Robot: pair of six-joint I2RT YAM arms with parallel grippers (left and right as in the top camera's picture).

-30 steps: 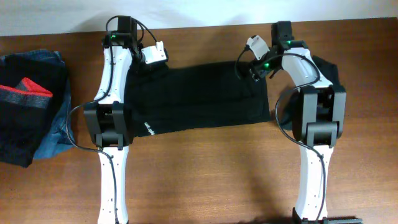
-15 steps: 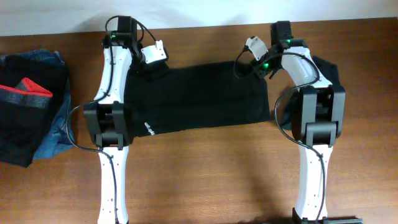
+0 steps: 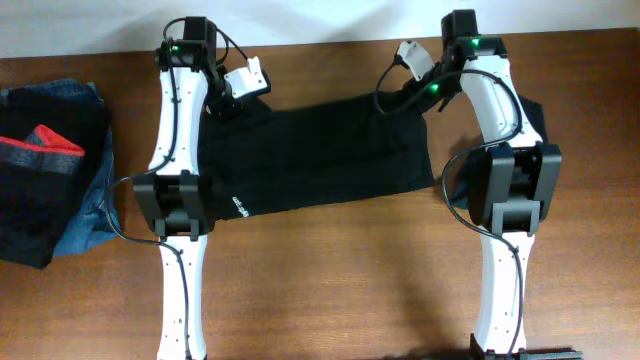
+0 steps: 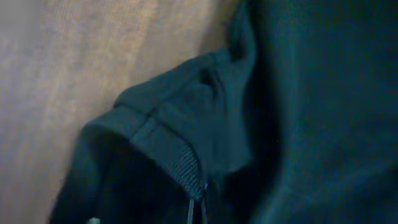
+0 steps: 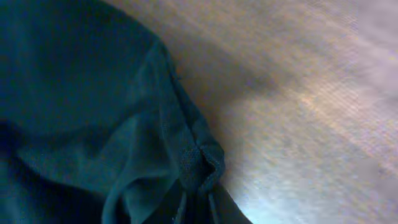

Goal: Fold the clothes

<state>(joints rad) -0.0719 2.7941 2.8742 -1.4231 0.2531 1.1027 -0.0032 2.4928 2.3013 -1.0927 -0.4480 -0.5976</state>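
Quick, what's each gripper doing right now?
Left gripper: closed on the black T-shirt.
Right gripper: closed on the same black T-shirt.

Obstacle: garment pile [image 3: 42,200], far L.

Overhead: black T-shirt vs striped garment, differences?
The black T-shirt is mid-table with its far edge lifted; the striped garment sits bunched on a denim garment. The T-shirt is plain black with a small white print; the striped garment shows red and grey bands. The left gripper and right gripper pinch the T-shirt's far corners; no gripper touches the striped garment. Both are mostly black.
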